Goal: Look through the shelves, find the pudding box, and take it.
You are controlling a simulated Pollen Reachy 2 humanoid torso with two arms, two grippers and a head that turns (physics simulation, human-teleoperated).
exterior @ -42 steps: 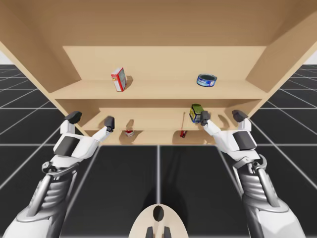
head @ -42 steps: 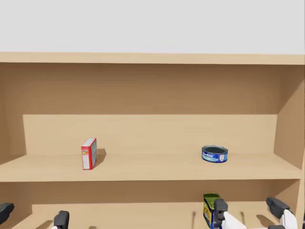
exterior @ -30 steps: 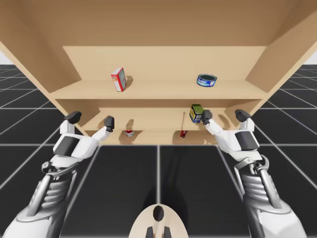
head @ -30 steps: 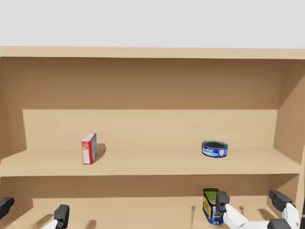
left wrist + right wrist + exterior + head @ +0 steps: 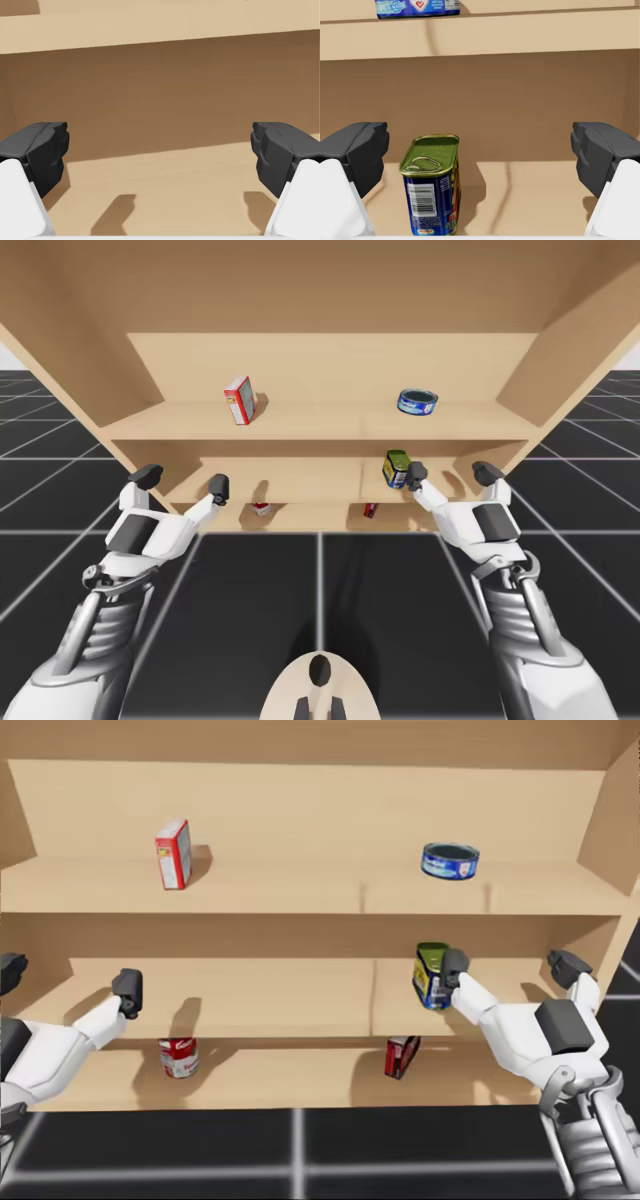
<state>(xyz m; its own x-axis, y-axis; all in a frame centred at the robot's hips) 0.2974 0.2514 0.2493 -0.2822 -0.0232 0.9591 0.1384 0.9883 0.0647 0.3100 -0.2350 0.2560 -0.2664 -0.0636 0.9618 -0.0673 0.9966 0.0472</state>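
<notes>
We face a light wooden shelf unit (image 5: 330,365) across the upper frame; below it, a black floor (image 5: 240,610) with pale gridlines.

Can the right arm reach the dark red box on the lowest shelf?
Probably, after lowering: my right gripper is open at the middle shelf, whose board separates it from the dark red box below. Nothing stands before the box.

Five items are counted on a light wooden shelf unit (image 5: 300,885) of three boards. Two boxes are found: a red-and-white upright box (image 5: 172,854) and a small dark-red box (image 5: 402,1056). Three cans are found: a flat round blue tin (image 5: 450,860), a tall blue can with a green-gold lid (image 5: 431,976) and a small red-and-white round can (image 5: 180,1057).
</notes>
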